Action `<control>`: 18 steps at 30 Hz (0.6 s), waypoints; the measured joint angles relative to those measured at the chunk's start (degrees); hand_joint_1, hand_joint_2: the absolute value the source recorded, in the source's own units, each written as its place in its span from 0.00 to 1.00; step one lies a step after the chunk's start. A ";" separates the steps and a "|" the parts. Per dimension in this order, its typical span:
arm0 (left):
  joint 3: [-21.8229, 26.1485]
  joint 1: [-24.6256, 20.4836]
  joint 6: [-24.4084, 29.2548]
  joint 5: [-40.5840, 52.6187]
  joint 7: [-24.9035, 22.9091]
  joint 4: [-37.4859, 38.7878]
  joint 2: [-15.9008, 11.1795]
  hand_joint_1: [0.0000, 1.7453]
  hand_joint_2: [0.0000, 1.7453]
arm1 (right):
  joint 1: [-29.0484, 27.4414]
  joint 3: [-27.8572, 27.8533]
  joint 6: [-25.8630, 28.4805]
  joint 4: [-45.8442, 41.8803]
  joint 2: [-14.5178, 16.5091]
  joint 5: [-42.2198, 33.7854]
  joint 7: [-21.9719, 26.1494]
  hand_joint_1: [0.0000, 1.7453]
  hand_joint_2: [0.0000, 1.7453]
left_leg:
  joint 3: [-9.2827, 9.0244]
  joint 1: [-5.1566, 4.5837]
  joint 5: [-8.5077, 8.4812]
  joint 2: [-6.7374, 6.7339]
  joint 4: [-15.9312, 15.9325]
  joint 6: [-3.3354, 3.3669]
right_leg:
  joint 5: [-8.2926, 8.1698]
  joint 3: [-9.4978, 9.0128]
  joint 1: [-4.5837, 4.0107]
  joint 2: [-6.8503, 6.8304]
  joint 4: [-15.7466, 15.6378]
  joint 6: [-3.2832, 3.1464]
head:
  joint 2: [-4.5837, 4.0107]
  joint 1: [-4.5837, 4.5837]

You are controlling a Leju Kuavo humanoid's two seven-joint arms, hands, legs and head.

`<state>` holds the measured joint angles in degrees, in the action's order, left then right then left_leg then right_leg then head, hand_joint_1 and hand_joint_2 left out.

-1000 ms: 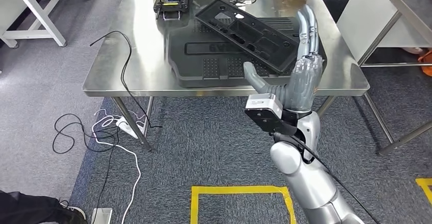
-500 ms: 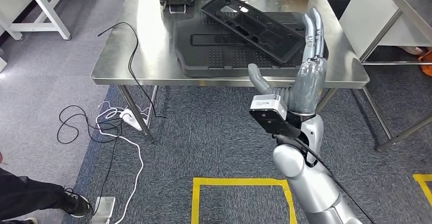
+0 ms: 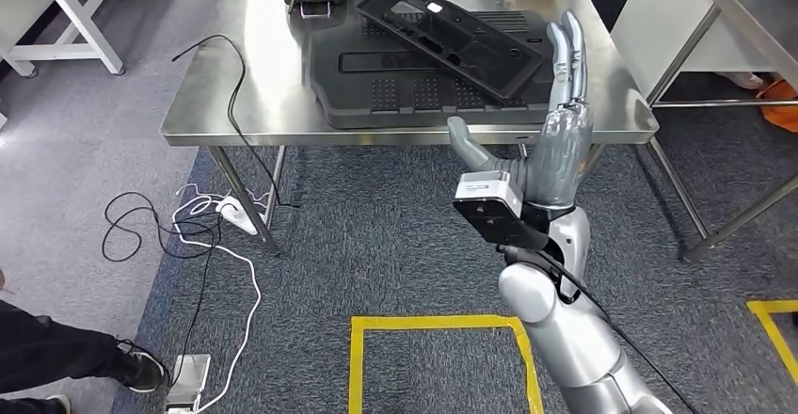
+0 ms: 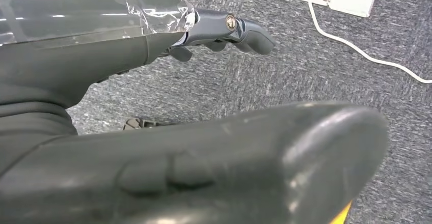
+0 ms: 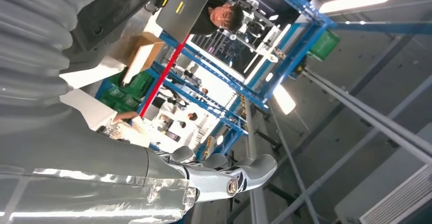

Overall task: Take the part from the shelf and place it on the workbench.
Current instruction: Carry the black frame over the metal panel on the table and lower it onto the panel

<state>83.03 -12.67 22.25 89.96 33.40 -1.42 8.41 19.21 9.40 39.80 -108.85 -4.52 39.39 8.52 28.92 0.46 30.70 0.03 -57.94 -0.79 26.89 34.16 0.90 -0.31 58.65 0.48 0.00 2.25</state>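
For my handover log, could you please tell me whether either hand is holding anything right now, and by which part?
Nothing is held. The right hand is raised with its fingers straight and apart, short of the workbench. The left hand hangs over the carpet, gripping nothing.

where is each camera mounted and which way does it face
Head view: high on the body, looking down at the steel workbench, black part and raised right robot hand.
Left wrist view: behind the left robot hand, facing carpet and a white cable.
Right wrist view: behind the right robot hand, facing up at blue shelving.
Shared: the right robot hand.
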 joint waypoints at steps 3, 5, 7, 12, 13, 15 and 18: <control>0.00 0.05 0.00 0.00 0.04 0.00 0.06 0.00 0.00 | 0.20 0.00 0.01 0.00 -0.07 0.06 -0.78 0.00 0.00 | 0.65 0.02 -1.00 -0.18 0.42 1.22 | 0.36 0.42 0.12 0.08 0.65 1.01 | 0.00 0.09; 0.00 0.00 0.00 0.00 0.04 0.00 0.14 0.00 0.00 | 0.31 0.00 0.02 0.00 -0.20 0.17 -1.44 0.00 0.00 | 1.51 0.13 -1.87 -0.38 0.72 2.31 | 3.98 2.06 0.23 0.16 4.65 1.35 | 0.00 0.39; 0.00 0.02 0.00 0.00 0.04 0.00 0.20 0.00 0.00 | 0.38 0.00 0.02 0.00 -0.38 0.31 -2.13 0.00 0.00 | 2.76 -0.10 -2.64 -0.40 0.59 2.78 | 8.67 4.60 0.20 0.19 12.01 1.53 | 0.00 0.75; 0.00 0.06 0.00 0.00 0.04 0.00 0.28 0.00 0.00 | 0.37 0.00 0.02 0.00 -0.93 1.12 -3.21 0.00 0.00 | 5.21 -0.50 -4.07 -0.33 -0.11 2.63 | 5.65 -1.27 -0.15 0.24 7.75 0.74 | 0.00 1.13; 0.00 0.04 0.00 0.00 0.04 0.00 0.33 0.00 0.00 | 0.42 0.00 0.02 -0.01 -1.00 1.26 -3.22 0.00 0.00 | 5.50 -0.57 -4.26 -0.31 -0.32 2.43 | 4.81 -3.71 -0.32 0.26 3.66 0.42 | 0.00 1.19; 0.00 0.02 0.00 0.01 0.04 0.00 0.40 0.00 0.00 | 0.45 0.00 0.02 -0.04 -1.16 1.43 -3.24 0.00 0.00 | 5.93 -0.66 -4.74 -0.31 -0.61 1.84 | 4.47 -6.06 -0.67 0.31 -0.87 -0.02 | 0.00 1.28; 0.00 0.01 0.00 0.00 0.04 0.00 0.42 0.00 0.00 | 0.42 0.00 0.02 -0.07 -1.35 1.98 -3.31 0.00 0.00 | 6.40 -0.71 -4.76 -0.21 -1.12 0.77 | 3.66 -5.60 -0.50 0.18 -1.55 -0.77 | 0.00 1.25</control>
<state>83.03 -12.65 22.25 89.96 33.44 -1.42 8.83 19.62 9.40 39.82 -108.92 -5.87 41.37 5.21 35.32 -0.25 25.94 -0.18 -59.06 -0.02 30.55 28.56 0.40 -0.13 57.10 -0.29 0.00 3.50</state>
